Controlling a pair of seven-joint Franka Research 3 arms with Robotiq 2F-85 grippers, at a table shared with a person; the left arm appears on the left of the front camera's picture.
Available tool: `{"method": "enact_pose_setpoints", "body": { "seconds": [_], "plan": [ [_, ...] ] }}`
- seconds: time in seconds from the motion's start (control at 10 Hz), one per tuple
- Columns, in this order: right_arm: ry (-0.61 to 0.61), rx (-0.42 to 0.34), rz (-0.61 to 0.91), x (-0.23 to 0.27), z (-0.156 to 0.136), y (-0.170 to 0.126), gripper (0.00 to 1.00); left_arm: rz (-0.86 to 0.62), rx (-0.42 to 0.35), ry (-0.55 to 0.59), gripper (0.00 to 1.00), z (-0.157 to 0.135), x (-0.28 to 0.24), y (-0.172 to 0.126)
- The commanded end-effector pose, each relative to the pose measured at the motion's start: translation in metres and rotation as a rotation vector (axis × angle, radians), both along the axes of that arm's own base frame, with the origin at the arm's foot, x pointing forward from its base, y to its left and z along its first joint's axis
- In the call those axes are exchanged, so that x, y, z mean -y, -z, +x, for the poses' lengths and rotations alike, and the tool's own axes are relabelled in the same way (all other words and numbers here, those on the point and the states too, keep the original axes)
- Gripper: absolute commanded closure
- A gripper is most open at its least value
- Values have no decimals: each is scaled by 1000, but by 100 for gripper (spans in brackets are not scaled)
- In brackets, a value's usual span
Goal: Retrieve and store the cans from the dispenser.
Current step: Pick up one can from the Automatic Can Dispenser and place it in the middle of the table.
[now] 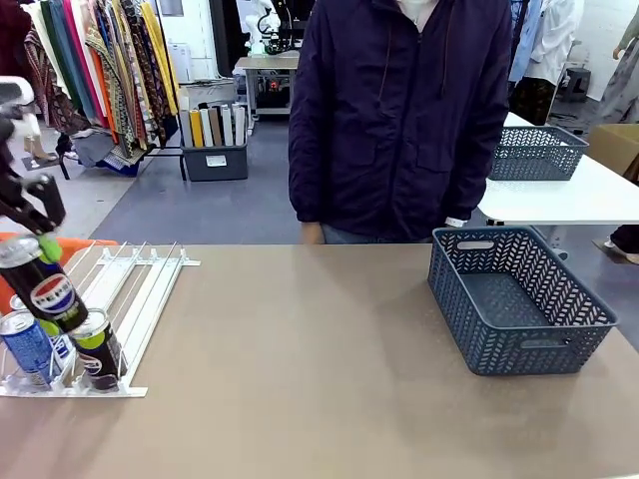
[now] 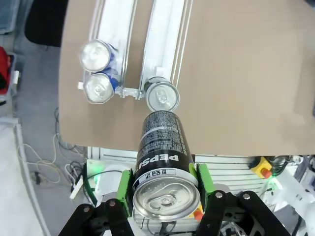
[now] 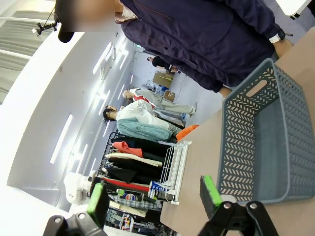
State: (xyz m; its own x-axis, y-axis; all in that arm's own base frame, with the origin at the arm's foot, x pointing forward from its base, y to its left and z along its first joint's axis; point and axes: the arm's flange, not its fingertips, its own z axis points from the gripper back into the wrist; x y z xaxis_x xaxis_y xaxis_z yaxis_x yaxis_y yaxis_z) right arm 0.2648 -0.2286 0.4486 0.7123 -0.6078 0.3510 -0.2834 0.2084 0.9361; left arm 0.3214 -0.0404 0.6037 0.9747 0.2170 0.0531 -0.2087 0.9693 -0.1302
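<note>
The left gripper (image 1: pixel 40 249) hangs above the front left corner of the dispenser (image 1: pixel 130 284). Its green pads are drawn in on the sides of a black Pepsi can (image 1: pixel 45 284) near the top rim, and the can hangs tilted, clear of the rails. In the left wrist view the pads sit square on opposite sides of the can wall, so the hold looks centred.

Below it, two blue cans (image 1: pixel 28 344) stand one behind the other in the dispenser's leftmost lane, against the front lip. A second black can (image 1: pixel 97 347) stands at the lip of the lane just beside them.

These cans are probably full, so fairly heavy for their size. The thin aluminium wall is stiff while the can is sealed, but it is smooth and glossy. I judge that a tilted can could slide in the pads if swung fast. The best hold is across the round body just under the top shoulder, with the pads on opposite sides. That also keeps the fingers above the rails and the neighbouring cans.

Across bare table (image 1: pixel 300 379), well to the right of the dispenser, the grey mesh basket (image 1: pixel 519 299) stands with nothing in it, in front of the person.

The right gripper (image 3: pixel 152 196) sits on the basket's side, well apart from the dispenser, with its jaws spread wide and nothing between them.
</note>
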Motion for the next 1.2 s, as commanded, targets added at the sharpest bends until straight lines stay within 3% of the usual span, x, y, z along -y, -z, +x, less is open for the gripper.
{"method": "enact_pose_setpoints", "body": {
  "seconds": [0.0, 0.1, 0.2, 0.3, 0.9, 1.0, 1.1],
  "plan": [
    [13, 2, 33, -1, 2, -7, 0, -28, 36, -39, 100, 6, -4, -15],
    [13, 2, 33, -1, 2, -7, 0, -54, 39, -50, 100, 8, -6, -14],
    [13, 2, 33, -1, 2, -7, 0, -78, -20, -64, 100, 11, -10, -8],
    [13, 2, 33, -1, 2, -7, 0, -12, 36, -24, 100, 0, -7, -18],
    [13, 2, 33, -1, 2, -7, 0, -22, 23, -28, 100, 2, -6, -14],
    [13, 2, 33, -1, 2, -7, 0, -4, -8, 99, 100, 35, 10, -11],
    [13, 2, 33, -1, 2, -7, 0, 8, 26, 292, 100, 71, 43, -12]
  ]
}}
